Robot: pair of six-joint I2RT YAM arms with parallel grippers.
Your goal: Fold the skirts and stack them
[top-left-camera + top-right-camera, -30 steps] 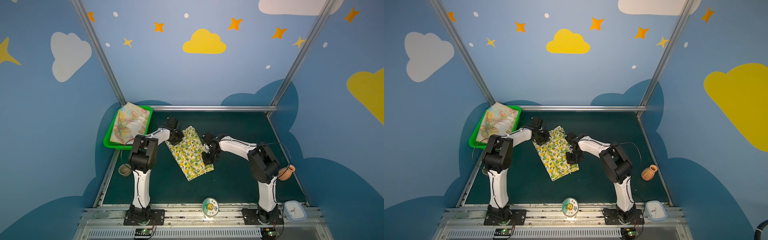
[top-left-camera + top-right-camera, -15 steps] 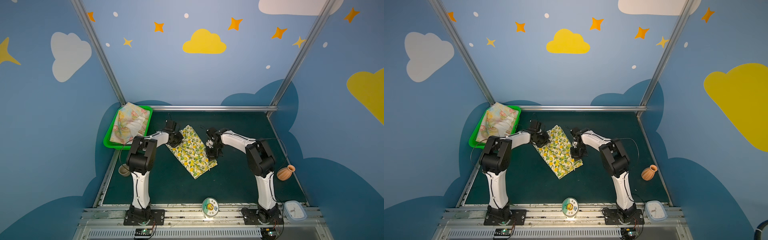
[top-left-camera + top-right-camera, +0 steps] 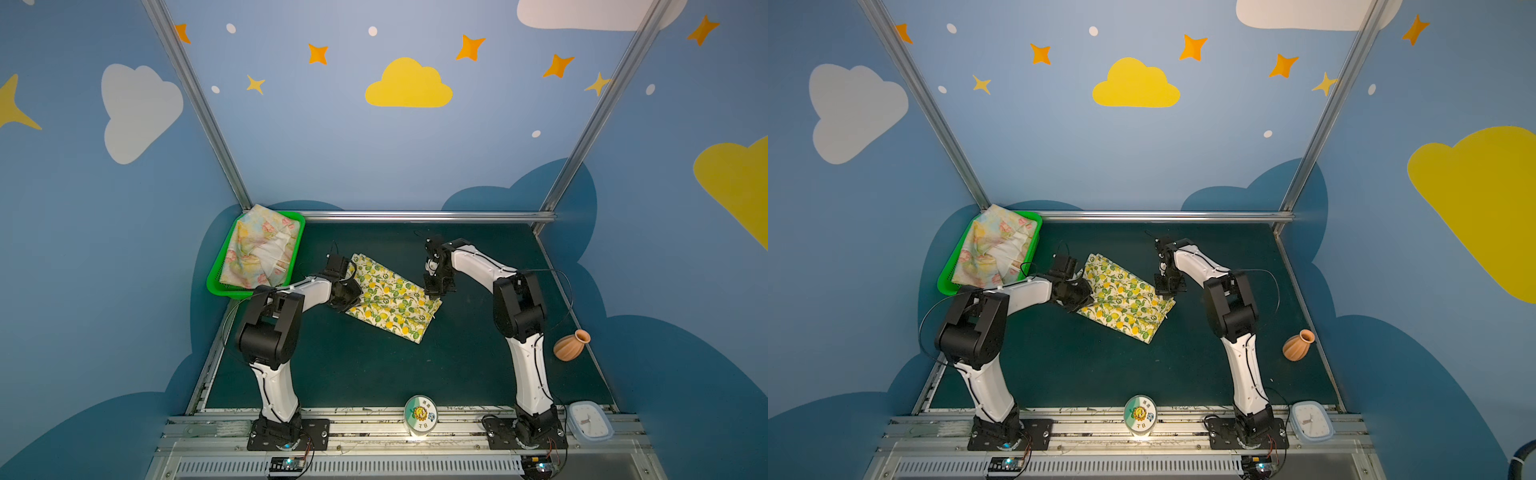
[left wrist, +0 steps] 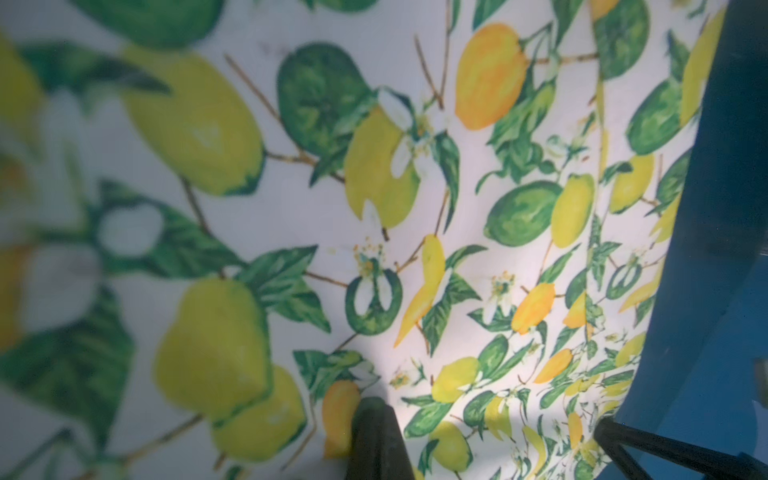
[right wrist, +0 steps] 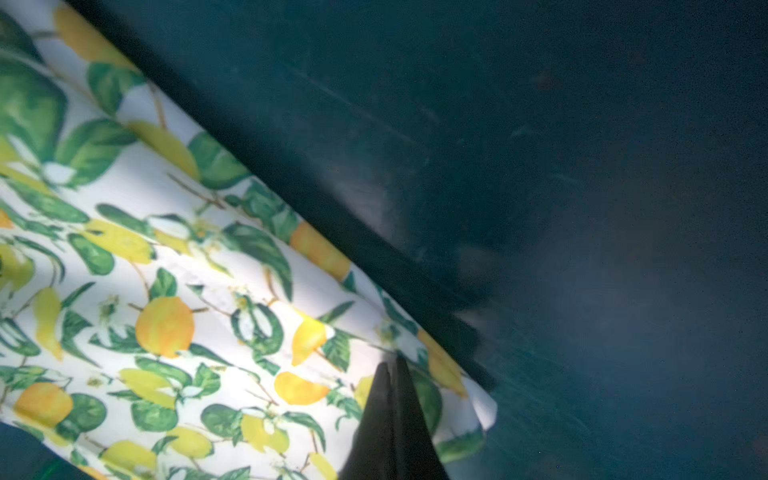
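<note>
Shows, in both top views, the lemon skirt [image 3: 395, 299] [image 3: 1125, 299] folded to a layered oblong: cream ground, yellow lemons, green leaves. Lies flat and slantwise near the middle of the dark green mat [image 3: 374, 365]. Shows the flowered skirt [image 3: 259, 253] [image 3: 994, 249], pale yellow with pink blooms, laid loosely folded in the green basket [image 3: 216, 286] [image 3: 946, 286] at the far left corner, well apart from the lemon skirt and spilling over the basket's far rim.

Places the left gripper [image 3: 351, 297] [image 3: 1079, 297] on the lemon skirt's left end, hiding that end from above, jaws pressed together; seen from the left wrist [image 4: 374, 415] as a dark tip against the print. Places the right gripper [image 3: 434, 291] [image 3: 1165, 291] at the far right corner, jaws likewise closed tight, tip touching cloth just inside the edge [image 5: 392, 374]. Cannot tell, for either, whether fabric is pinched between.

Sets a terracotta vase [image 3: 571, 345] at the right mat edge, a round tin [image 3: 420, 415] and a small clock [image 3: 590, 419] along the near rail, all well clear of the cloth.
</note>
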